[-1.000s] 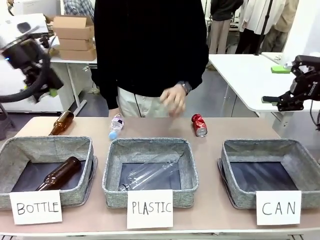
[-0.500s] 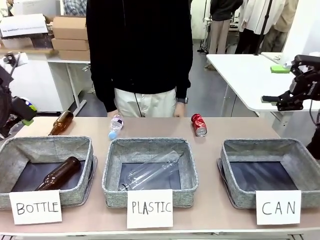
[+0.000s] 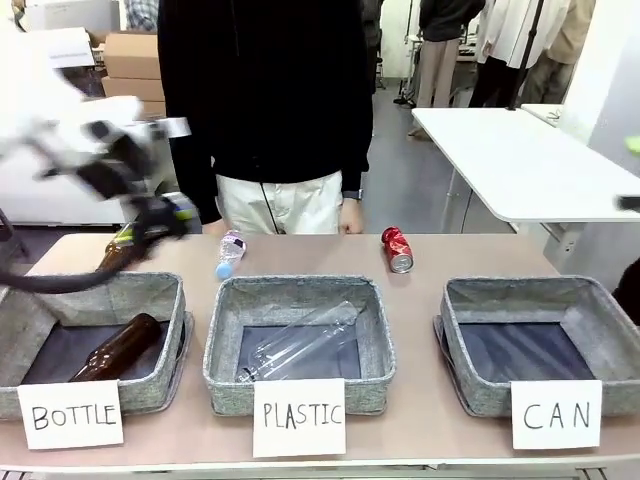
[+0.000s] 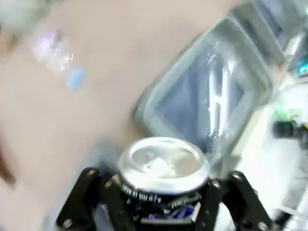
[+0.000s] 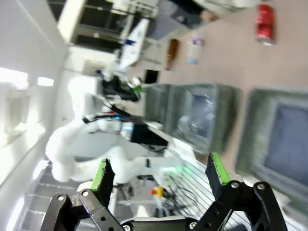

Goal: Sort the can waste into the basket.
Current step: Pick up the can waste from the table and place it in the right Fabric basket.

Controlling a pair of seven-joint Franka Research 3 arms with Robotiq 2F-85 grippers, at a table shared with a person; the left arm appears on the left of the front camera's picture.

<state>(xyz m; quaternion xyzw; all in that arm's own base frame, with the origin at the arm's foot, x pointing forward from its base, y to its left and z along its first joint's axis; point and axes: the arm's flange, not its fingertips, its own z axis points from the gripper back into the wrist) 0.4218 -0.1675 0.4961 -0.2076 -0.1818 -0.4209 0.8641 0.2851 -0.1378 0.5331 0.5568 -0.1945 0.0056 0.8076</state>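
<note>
In the left gripper point(image 4: 162, 195)'s pinch, a dark can point(image 4: 163, 163), silver lid, blurred blue-green print; right gripper point(image 5: 160, 172) spread; the basket point(image 3: 540, 292)'s card point(image 3: 556, 414) reads "CAN"

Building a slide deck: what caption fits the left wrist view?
Left gripper clamps a dark drink can above the table, a grey basket holding a clear plastic bottle beyond.

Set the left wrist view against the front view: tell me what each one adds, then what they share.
Left wrist view: the left gripper shut on a dark can, silver top toward the camera. Front view: a red can lying on the table, the basket carded CAN. Both: the middle basket with a clear bottle in it and a small blue-capped bottle.
</note>
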